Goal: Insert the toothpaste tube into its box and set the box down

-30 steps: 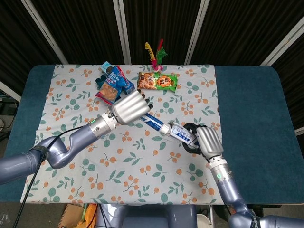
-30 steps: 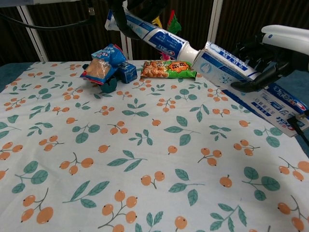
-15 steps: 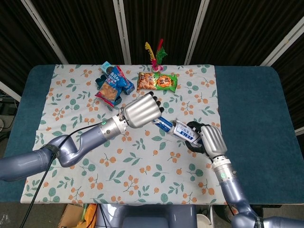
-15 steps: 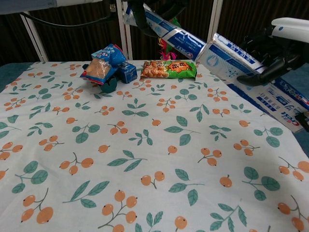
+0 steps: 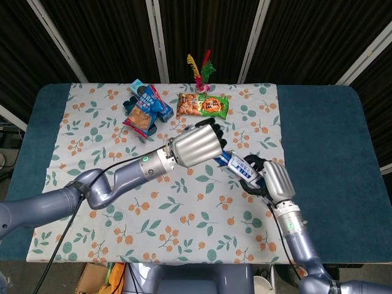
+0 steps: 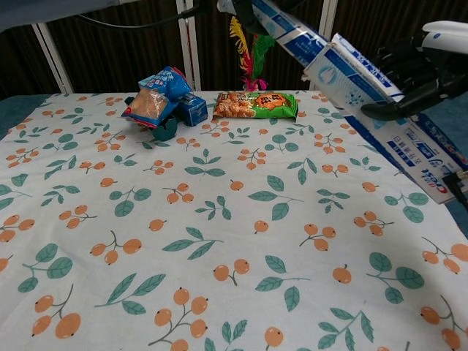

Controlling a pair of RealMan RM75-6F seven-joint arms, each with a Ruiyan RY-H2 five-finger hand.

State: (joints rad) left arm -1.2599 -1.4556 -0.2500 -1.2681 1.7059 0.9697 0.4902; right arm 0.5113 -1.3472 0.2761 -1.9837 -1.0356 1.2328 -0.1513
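The left hand (image 5: 199,144) grips the blue-white plastic toothpaste tube (image 6: 287,29), the right hand (image 5: 274,180) grips the blue-white cardboard box (image 6: 351,77). A wrong angle at the box mouth could jam the tube.

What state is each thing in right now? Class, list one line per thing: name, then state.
Toothpaste tube: held in the air, partly inside the box.
Toothpaste box: held off the table, tilted, open end towards the tube.
Left hand: grips the tube.
Right hand: holds the box.
Green snack packet: lying flat on the cloth.
Blue snack packets: piled together, untouched.
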